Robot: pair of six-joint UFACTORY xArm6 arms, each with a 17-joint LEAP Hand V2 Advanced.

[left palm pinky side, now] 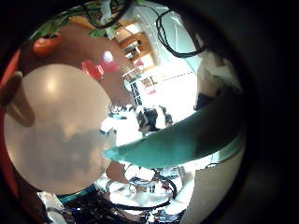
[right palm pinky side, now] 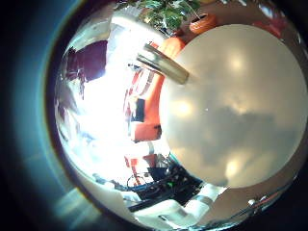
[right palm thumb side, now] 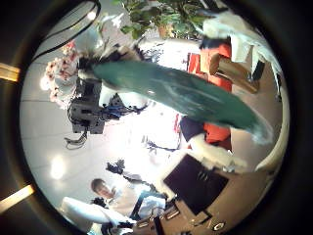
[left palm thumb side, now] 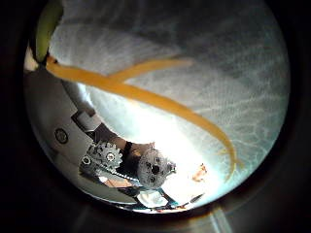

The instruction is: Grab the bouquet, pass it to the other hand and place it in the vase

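A long leaf of the bouquet [right palm thumb side: 186, 93] crosses the right thumb side palm view, close to the right hand's palm. It runs out from a hand [right palm thumb side: 90, 103] that has flowers [right palm thumb side: 62, 64] beside it. In the left thumb side palm view a broad veined leaf [left palm thumb side: 185, 78] fills most of the picture, with the left hand's fingers [left palm thumb side: 131, 167] curled next to it. Another leaf [left palm pinky side: 182, 131] passes the left palm above the round table [left palm pinky side: 56, 131]. A shiny tube-shaped object [right palm pinky side: 164, 65], perhaps the vase, stands at the round table's [right palm pinky side: 236, 115] rim. None of the right hand's fingers show.
Chairs [right palm pinky side: 154, 96] stand beside the round table. A leafy plant [right palm thumb side: 161, 15] rises behind it. Desks and equipment [right palm thumb side: 196, 181] fill the room beyond.
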